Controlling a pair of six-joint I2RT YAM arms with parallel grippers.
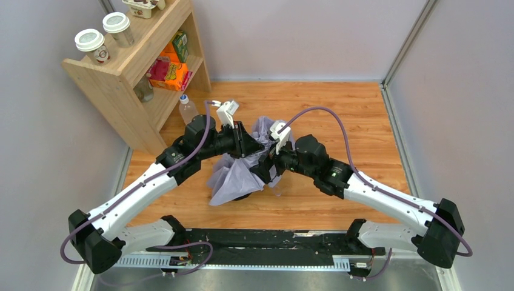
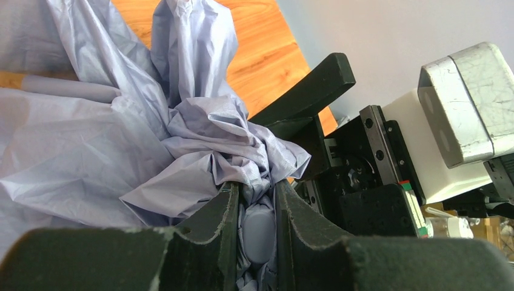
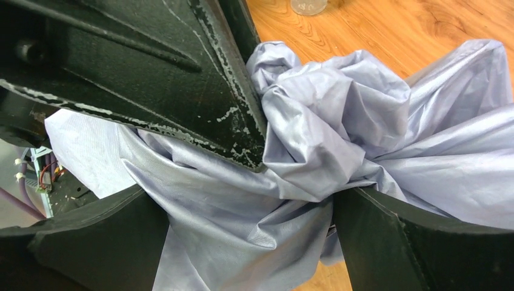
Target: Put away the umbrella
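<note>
Umbrella (image 1: 233, 176): frame centre, held above tabletop (image 1: 339, 109). Fabric light, limp and likely slippery; the stiff core should give a better hold. Left gripper (image 2: 257, 230) jaws clamped on its folds. Right gripper (image 3: 248, 242) jaws straddle bunched fabric; open, not gripping.

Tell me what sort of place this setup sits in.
Most likely a robotics lab test cell staged like a home: plain grey partition walls close in a wood-grain tabletop, and a wooden shelf holds lidded cups and snack boxes.
</note>
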